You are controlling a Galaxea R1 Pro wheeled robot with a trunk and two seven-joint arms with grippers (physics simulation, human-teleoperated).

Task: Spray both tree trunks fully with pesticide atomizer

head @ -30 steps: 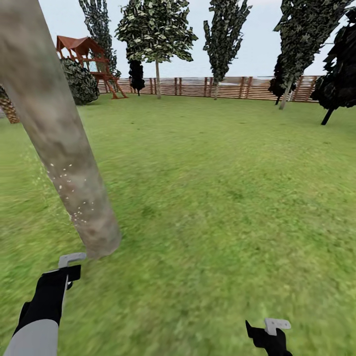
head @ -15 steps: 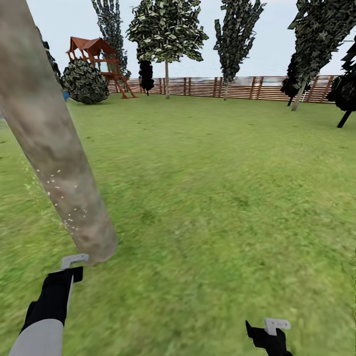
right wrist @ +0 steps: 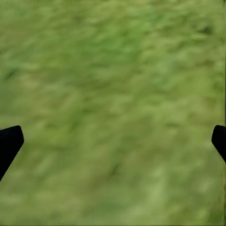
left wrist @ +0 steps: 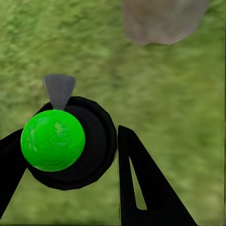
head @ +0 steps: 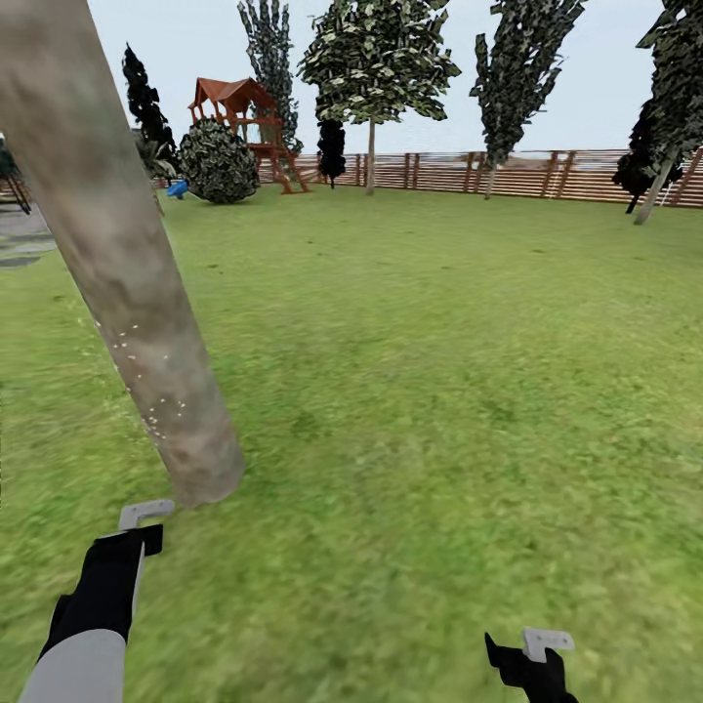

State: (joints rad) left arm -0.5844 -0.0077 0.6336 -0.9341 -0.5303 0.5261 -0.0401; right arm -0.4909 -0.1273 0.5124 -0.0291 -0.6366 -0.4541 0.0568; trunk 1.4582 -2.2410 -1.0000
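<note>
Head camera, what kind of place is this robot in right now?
Most likely a fenced back garden: a wide green lawn, a reddish-brown slatted wooden fence along the far side, a wooden play structure beside a round bush, and a thick tree trunk close by.

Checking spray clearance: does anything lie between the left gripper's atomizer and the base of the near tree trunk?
Only grass. In the left wrist view, bare lawn separates the atomizer in the left gripper from the tree trunk.

One thick tree trunk [head: 127,293] up close, speckled white. One atomizer [left wrist: 63,141], one green ball on top. Two end effectors: left [head: 144,512], right [head: 545,641]. One red playhouse [head: 239,112], one round bush [head: 217,162], one slatted fence [head: 547,176].
</note>
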